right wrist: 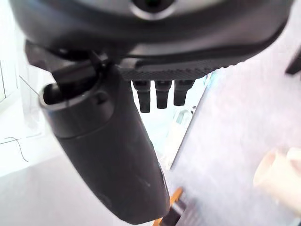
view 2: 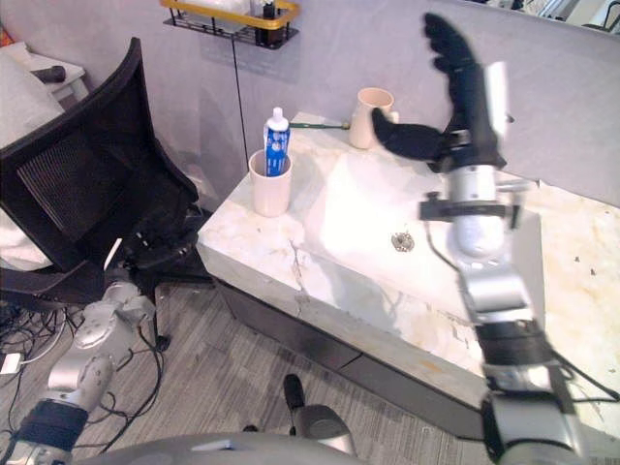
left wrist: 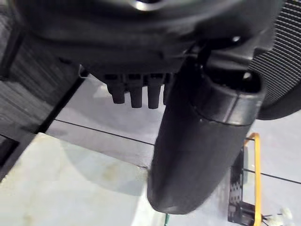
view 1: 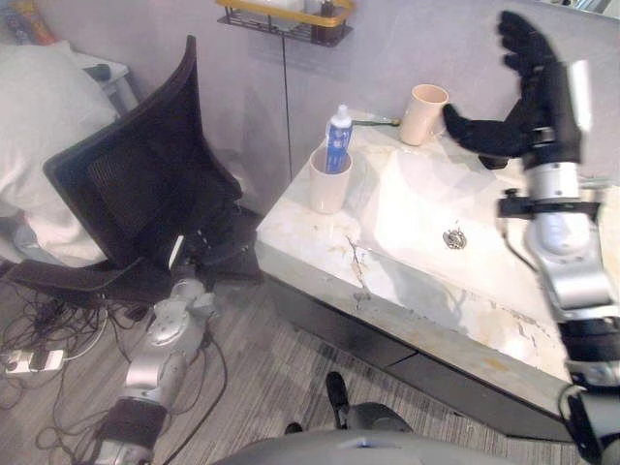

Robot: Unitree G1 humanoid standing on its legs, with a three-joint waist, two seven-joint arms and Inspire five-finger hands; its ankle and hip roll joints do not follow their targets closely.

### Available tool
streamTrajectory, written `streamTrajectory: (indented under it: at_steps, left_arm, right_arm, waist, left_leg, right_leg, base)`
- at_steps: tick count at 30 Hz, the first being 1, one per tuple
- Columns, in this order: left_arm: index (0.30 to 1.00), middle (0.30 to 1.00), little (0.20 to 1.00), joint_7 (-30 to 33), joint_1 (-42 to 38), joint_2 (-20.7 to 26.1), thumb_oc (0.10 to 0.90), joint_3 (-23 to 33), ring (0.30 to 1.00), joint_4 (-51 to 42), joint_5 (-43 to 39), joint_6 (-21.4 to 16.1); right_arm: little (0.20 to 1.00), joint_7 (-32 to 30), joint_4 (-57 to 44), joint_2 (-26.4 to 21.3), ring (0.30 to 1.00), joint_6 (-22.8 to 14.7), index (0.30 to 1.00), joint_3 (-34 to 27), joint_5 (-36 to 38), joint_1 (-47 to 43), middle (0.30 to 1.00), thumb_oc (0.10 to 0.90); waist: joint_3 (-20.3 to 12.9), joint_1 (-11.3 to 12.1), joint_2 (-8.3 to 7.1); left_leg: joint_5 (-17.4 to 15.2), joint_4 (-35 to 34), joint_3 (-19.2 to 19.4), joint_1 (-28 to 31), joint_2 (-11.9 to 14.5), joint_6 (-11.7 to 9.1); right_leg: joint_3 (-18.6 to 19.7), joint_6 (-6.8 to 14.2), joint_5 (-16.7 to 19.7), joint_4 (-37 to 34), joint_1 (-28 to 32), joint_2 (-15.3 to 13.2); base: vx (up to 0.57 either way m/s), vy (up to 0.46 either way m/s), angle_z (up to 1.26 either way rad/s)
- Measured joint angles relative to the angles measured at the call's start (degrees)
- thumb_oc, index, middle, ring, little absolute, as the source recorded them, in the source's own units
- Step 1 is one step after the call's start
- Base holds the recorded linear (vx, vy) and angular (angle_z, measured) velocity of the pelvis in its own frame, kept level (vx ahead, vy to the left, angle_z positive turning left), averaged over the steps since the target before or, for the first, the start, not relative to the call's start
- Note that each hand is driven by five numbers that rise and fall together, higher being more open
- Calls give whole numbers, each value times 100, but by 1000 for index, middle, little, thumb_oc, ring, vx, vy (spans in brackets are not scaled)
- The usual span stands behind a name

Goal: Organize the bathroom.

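Marble-look vanity counter (view 1: 320,242) ran from frame centre to lower right, with a white sink basin (view 1: 426,218) sunk into it and a metal drain (view 1: 454,238) at basin centre. On the counter's upper-left corner stood a white cup (view 1: 328,182), upright, holding a blue-and-white tube (view 1: 337,140). A second beige cup (view 1: 423,113) stood at the back edge, upper centre, apart from the first. A green-handled toothbrush (view 1: 376,121) lay flat just left of it. A dark crack (view 1: 356,266) marked the front left edge.
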Motion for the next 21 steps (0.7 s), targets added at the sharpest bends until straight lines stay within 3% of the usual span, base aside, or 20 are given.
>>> streamTrajectory:
  at_steps: [9, 13, 14, 15, 17, 19, 20, 21]
  left_arm:
    - [900, 900, 900, -7, 269, 84, 800, 210, 900, 267, -132, -517]
    - [900, 900, 900, 35, 249, 182, 800, 230, 900, 644, -132, -581]
    - [900, 900, 900, 60, 201, 202, 800, 177, 900, 771, -128, -596]
    - [900, 900, 900, 69, 107, 167, 800, 199, 900, 1080, -129, -601]
    - [900, 900, 900, 264, 74, 154, 800, 224, 900, 1376, -129, -617]
    - [900, 900, 900, 518, 87, 136, 800, 224, 900, 1757, -128, -723]
    - [900, 900, 900, 662, 105, 130, 800, 241, 900, 1857, -128, -823]
    - [900, 900, 900, 756, 128, 123, 800, 292, 900, 1889, -119, -913]
  right_arm:
    - [900, -837, 447, -935, 900, -394, 900, -2276, 330, 1081, 900, 800]
    - [900, -1027, 972, -990, 900, -596, 900, -3089, 1450, 1768, 900, 800]
    - [900, -1098, 1122, -982, 900, -676, 900, -3195, 1528, 1931, 900, 800]
    - [900, -1204, 1518, -975, 900, -793, 900, -3405, 1637, 2152, 900, 800]
    - [900, -1382, 1878, -972, 900, -691, 900, -3675, 1755, 2316, 900, 800]
    - [900, -1598, 2078, -983, 900, -658, 900, -4115, 1877, 2443, 900, 800]
    - [900, -1685, 2095, -1001, 900, -670, 900, -4332, 1904, 2461, 900, 800]
    - [900, -1698, 2142, -1012, 900, -672, 900, -4412, 1912, 2449, 900, 800]
  waist:
    - [-34, -355, -51]
    - [-49, -477, -64]
    - [-56, -540, -54]
    - [-64, -535, 172]
    - [-22, -522, 272]
    - [-33, -504, 165]
    - [-53, -437, 103]
    - [-49, -354, 30]
  left_leg:
    - [0, 0, 103, -3, -12, 3]
    - [11, 3, 147, -22, 1, 45]
    - [49, 49, 206, -96, 17, 127]
    - [72, 54, 238, -321, 276, 183]
    - [88, 159, 353, -382, 463, 171]
    - [60, 268, 433, -293, 506, 157]
    - [6, 307, 547, -286, 533, 85]
    - [-30, 368, 585, -281, 539, 32]
  right_leg:
    - [12, 250, -129, -29, -32, -61]
    - [16, 317, -114, 2, -57, -63]
    - [1, 563, -97, 50, -133, -80]
    - [-263, 519, -543, 1188, -675, 79]
    - [-286, 660, -1145, 2837, -1109, 75]
    - [-279, 883, -1761, 3563, -875, -289]
    - [-321, 1000, -1989, 3592, -695, -443]
    - [-348, 988, -2078, 3555, -638, -579]
  base:
    - [-43, 23, -4]
    - [-156, -63, -2]
    - [-301, -145, -5]
    - [-166, -102, -8]
    - [-171, -194, -26]
    - [-124, -262, -29]
    - [-89, -206, -38]
    - [-136, -294, -64]
